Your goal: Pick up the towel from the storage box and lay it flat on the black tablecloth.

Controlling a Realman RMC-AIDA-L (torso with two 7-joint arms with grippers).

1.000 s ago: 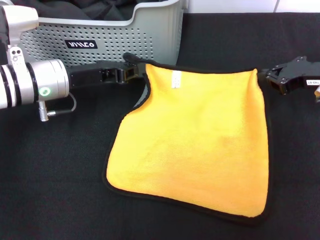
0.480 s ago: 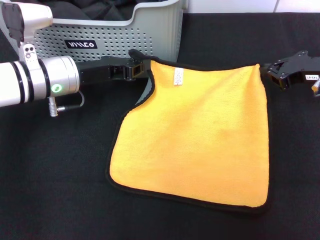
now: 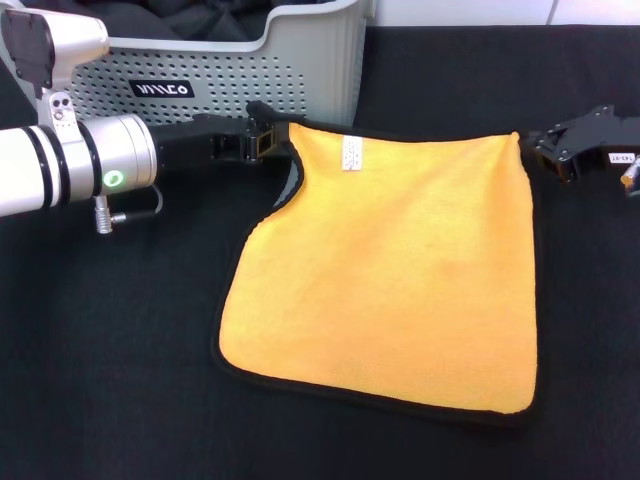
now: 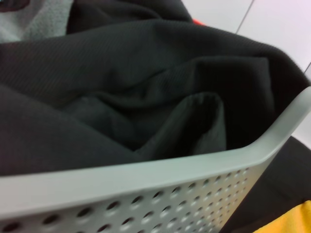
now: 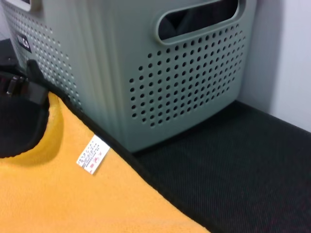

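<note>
The towel (image 3: 390, 270) lies spread on the black tablecloth (image 3: 120, 350) with its yellow-orange face up and its white label (image 3: 350, 153) near the far edge. My left gripper (image 3: 268, 135) is shut on the far left corner, right in front of the storage box (image 3: 230, 75). Below that corner the edge curls up and shows grey. My right gripper (image 3: 535, 150) holds the far right corner, and the far edge runs straight between the two. The right wrist view shows the towel (image 5: 58, 194) lying close against the storage box (image 5: 184, 87).
Dark black fabric (image 4: 121, 97) fills the storage box behind its grey rim (image 4: 146, 170). The box stands at the far left of the cloth, just beyond the towel's far edge. Black tablecloth (image 5: 252, 165) stretches to the right of the box.
Both grippers carried the towel's far edge a little farther from me, toward the box. The near edge slid along, and the towel lies flatter and squarer.
</note>
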